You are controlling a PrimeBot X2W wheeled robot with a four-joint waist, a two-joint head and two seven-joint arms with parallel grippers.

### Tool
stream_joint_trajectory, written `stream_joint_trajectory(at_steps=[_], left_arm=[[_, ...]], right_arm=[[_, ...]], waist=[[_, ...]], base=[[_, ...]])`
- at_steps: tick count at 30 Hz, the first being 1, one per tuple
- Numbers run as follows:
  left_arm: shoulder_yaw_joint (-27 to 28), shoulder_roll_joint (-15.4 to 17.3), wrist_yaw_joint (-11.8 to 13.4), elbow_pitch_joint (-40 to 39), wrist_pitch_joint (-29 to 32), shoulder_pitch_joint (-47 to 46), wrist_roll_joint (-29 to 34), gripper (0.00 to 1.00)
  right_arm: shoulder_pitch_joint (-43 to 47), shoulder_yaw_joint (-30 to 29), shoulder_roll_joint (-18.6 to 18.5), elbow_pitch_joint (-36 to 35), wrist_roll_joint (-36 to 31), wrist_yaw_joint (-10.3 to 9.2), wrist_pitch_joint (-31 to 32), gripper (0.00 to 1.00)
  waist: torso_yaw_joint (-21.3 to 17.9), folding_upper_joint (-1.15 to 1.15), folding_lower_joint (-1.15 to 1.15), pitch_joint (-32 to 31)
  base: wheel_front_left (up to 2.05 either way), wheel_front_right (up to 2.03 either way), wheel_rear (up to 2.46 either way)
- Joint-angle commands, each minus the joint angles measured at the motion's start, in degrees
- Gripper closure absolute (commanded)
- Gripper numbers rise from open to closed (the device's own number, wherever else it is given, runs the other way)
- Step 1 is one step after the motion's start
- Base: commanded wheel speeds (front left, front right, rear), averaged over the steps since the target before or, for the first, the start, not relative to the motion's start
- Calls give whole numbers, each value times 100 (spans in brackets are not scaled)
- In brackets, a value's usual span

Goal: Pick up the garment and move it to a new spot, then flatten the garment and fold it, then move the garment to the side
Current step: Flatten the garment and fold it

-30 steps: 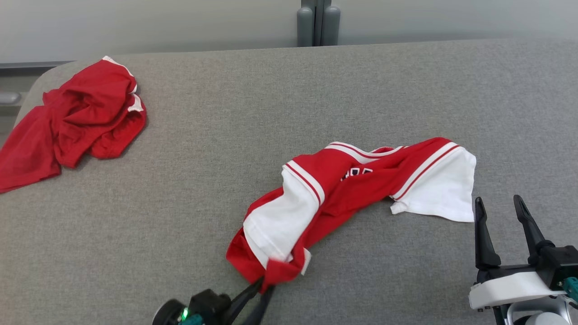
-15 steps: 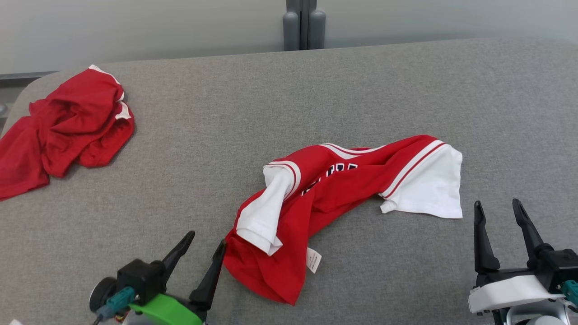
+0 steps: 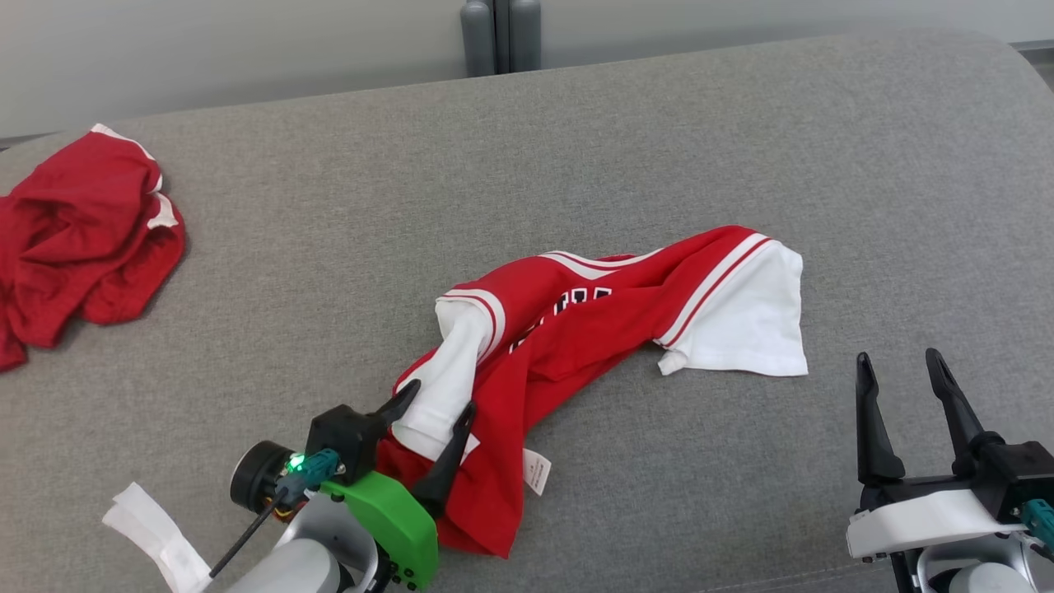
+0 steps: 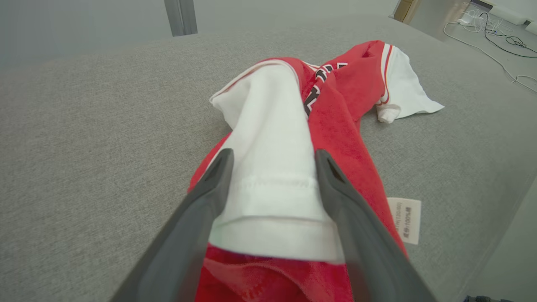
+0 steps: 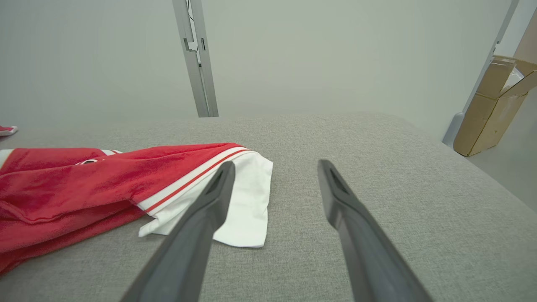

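And the left gripper [image 3: 443, 395] has let go: a second ago it was pinched on the near red hem of the jersey [image 3: 576, 329], and now it has swung in with its fingers spread wide, one on each side of the jersey's near white sleeve [image 3: 449, 371]. The head camera has turned too, so the whole scene sits further left. The left wrist view gives the close look: the sleeve's cuff fills the gap between the two fingers and brushes their inner faces, nothing clamped, with the care label [image 4: 405, 220] lying flat just off the jersey's red edge and cables [image 4: 495, 37] on the floor beyond the jersey. The head view adds the layout, the jersey lying crumpled in a crooked band on the grey padded surface [image 3: 329, 206], its other white sleeve [image 3: 741, 321] spread flat at the far end. The right gripper [image 3: 897, 356] hangs just clear of that sleeve, fingers parted and empty, and its wrist view picks up a cardboard box [image 5: 491, 113] on the floor well past the jersey. A second red garment [image 3: 74, 231] sits bunched well apart from the jersey. There is broad bare grey beyond the jersey and between it and that red bundle; on the label side the surface's edge drops away close by
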Motion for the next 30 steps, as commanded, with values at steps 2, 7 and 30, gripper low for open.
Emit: stream_joint_trajectory(at_steps=[2, 7, 30], left_arm=[[-6, 29, 64, 250, 60, -224, 147, 13], [99, 102, -6, 641, 47, -656, 202, 100], [1082, 317, -168, 2963, -948, -3582, 930, 67]], right_arm=[[-99, 13, -8, -8, 56, -10, -19, 0], [-188, 36, -8, 13, 122, -10, -19, 0], [-493, 333, -9, 146, 342, -10, -19, 0]], waist=[[-118, 0, 0, 114], [-231, 0, 0, 236], [-1404, 0, 0, 716]], base=[[0, 0, 0], [0, 0, 0], [0, 0, 0]])
